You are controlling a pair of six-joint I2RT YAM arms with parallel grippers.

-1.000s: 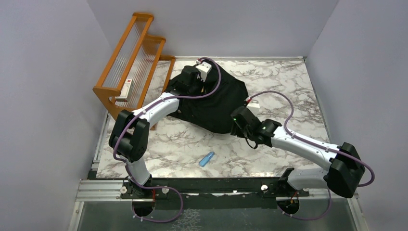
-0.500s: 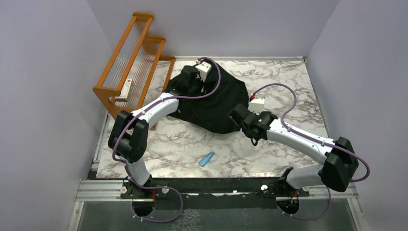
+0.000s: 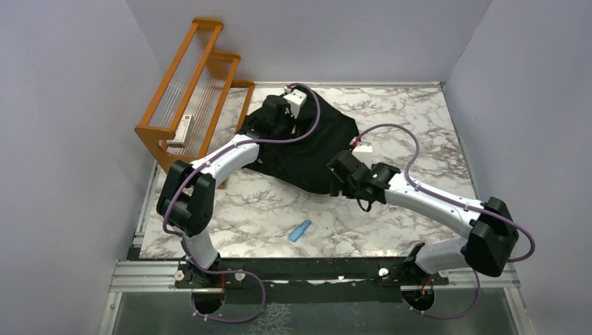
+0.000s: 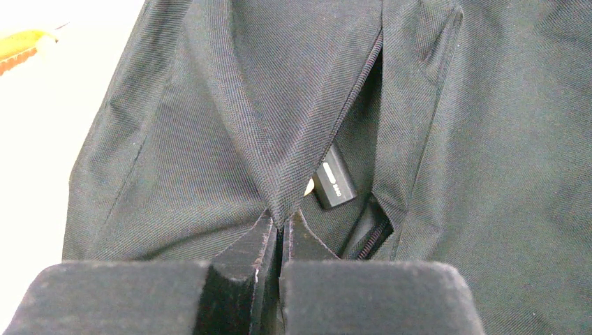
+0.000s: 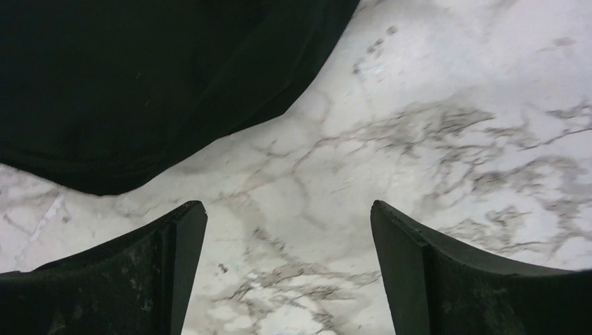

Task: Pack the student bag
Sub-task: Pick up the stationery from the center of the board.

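The black student bag (image 3: 314, 150) lies on the marble table at the back middle. My left gripper (image 3: 274, 124) is at its far left part, shut on a fold of the bag's fabric (image 4: 279, 202) beside an open zip slit. A small black item with a white label (image 4: 334, 183) shows inside the slit. My right gripper (image 3: 336, 179) is open and empty, just off the bag's near right edge (image 5: 160, 105), over bare marble. A small blue object (image 3: 300, 230) lies on the table nearer the front.
A wooden rack (image 3: 192, 84) with clear slats stands at the back left, a white and red item (image 3: 183, 128) on its lower shelf. Grey walls close the table on three sides. A black rail (image 3: 300, 269) runs along the near edge.
My right arm swung back and right, away from the bag, then came back left to the bag's near right edge. The left arm and the bag have not moved.
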